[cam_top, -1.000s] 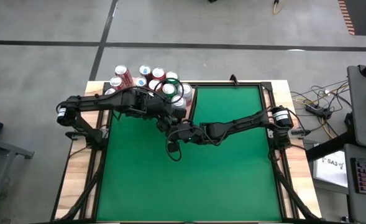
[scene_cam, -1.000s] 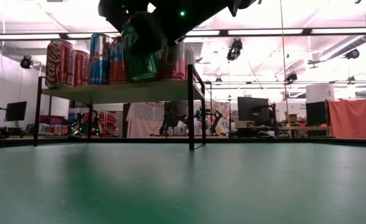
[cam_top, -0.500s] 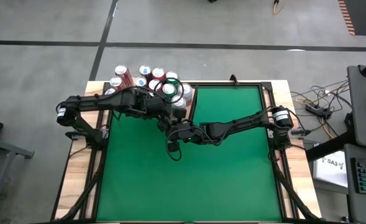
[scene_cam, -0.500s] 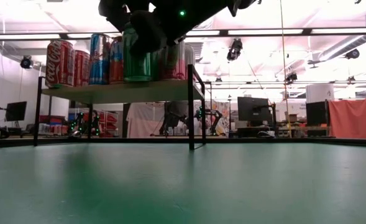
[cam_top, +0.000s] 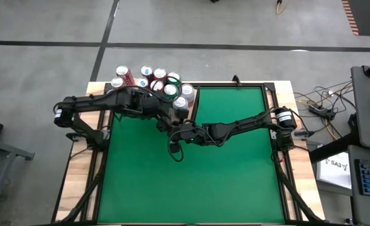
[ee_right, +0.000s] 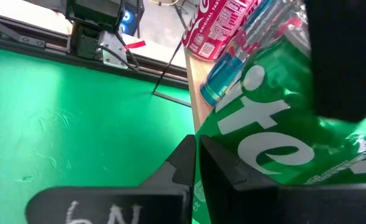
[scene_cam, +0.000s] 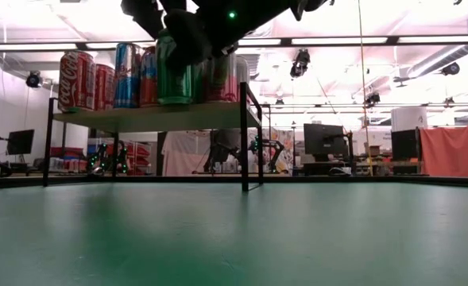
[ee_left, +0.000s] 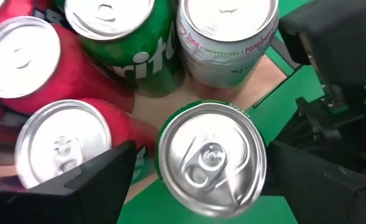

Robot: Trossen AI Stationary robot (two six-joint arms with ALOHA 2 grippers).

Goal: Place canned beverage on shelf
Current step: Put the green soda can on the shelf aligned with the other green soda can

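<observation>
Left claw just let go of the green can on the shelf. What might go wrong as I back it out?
1. The green can sits between the open left claw fingers; a sideways retreat may tip it.
2. The can stands near the shelf edge, so a nudge might drop it.
3. Neighbouring cans are packed close, and the shut right claw hangs nearby.

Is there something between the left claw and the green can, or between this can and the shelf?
Nothing visible does. The left claw is open around the green can, a finger on each side. The can already stands upright on the shelf, at its front edge beside the other cans.
</observation>
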